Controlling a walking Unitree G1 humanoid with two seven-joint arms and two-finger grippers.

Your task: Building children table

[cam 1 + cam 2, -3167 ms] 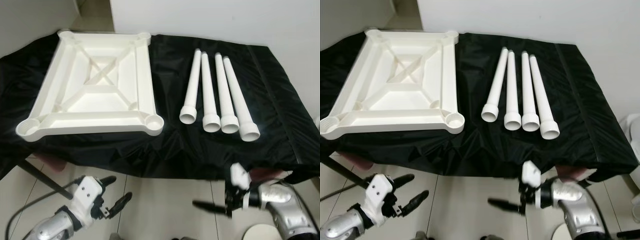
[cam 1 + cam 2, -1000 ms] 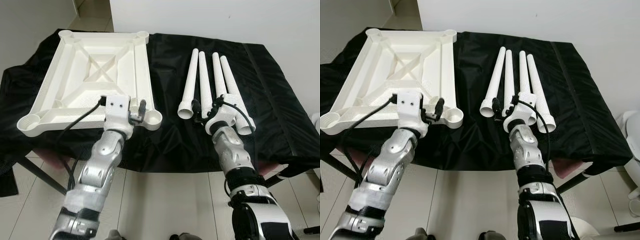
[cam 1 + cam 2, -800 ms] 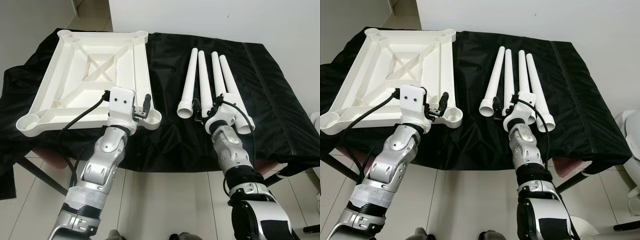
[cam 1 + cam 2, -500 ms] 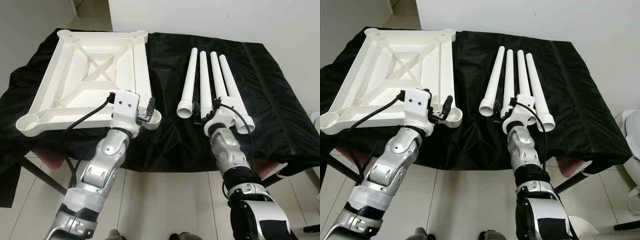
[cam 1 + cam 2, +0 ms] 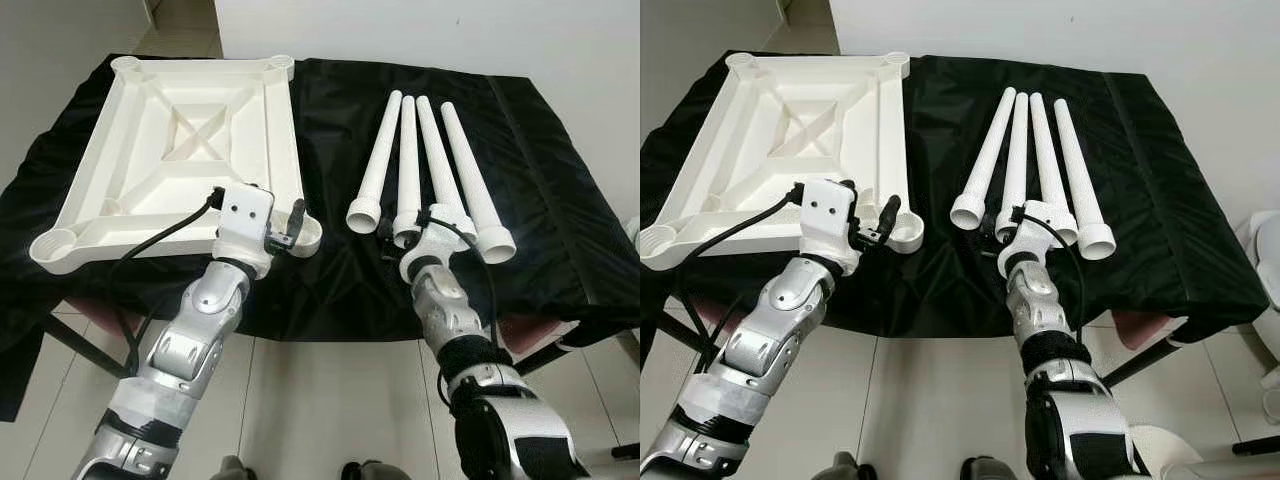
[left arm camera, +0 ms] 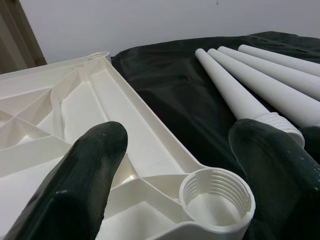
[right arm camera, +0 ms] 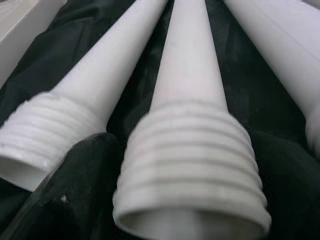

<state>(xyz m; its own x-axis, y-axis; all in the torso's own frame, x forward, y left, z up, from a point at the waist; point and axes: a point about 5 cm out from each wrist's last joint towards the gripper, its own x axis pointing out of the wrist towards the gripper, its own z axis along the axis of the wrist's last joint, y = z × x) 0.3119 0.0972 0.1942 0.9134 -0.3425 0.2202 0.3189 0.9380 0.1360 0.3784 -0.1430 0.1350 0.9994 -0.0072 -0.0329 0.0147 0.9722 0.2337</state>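
Observation:
A white children's tabletop (image 5: 180, 150) lies upside down on the left of the black-covered table. Its near right threaded corner socket (image 6: 216, 195) sits just ahead of my left gripper (image 5: 287, 224), which is open, with one finger on each side of the socket. Several white tapered legs (image 5: 470, 170) lie side by side on the right, threaded ends toward me. My right gripper (image 5: 406, 236) is at the threaded end of the second leg from the left (image 7: 190, 90). It is open, and its fingers (image 7: 75, 195) straddle that end.
The black cloth (image 5: 560, 200) hangs over the table's front edge, above a pale tiled floor (image 5: 300, 400). A white wall stands behind the table. A dark table strut (image 5: 85, 345) slants down at the lower left. A white object (image 5: 1268, 250) stands at the far right.
Both arms moved from in front of the table's edge to over its top. Over the last second the left gripper stayed almost still at the corner socket. The right gripper closed in around the second leg's threaded end.

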